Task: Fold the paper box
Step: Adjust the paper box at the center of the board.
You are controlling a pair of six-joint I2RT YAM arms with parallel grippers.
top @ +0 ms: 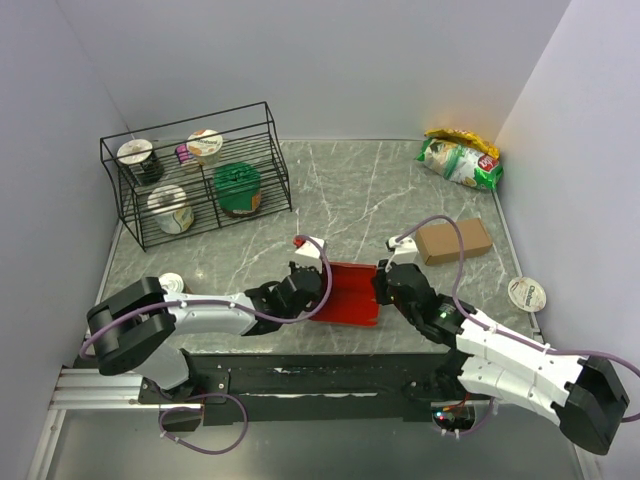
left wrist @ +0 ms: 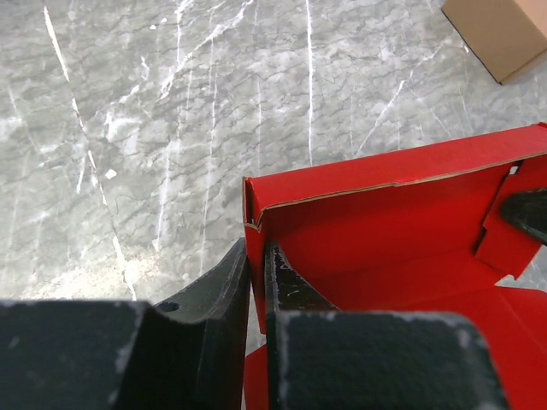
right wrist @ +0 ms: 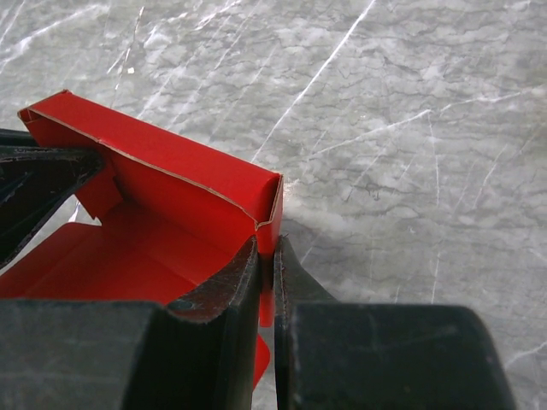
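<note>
From above, the paper box is seen open on the desk, flanked by the left claw and the right claw; four cups are held in a wire rack at the far left. At the left wrist, one end wall of the box is clamped by the left claw. At the right wrist, the opposite end wall is pinched by the right claw.

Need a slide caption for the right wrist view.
Right gripper pinches an end wall of the red paper box on the marble table.
</note>
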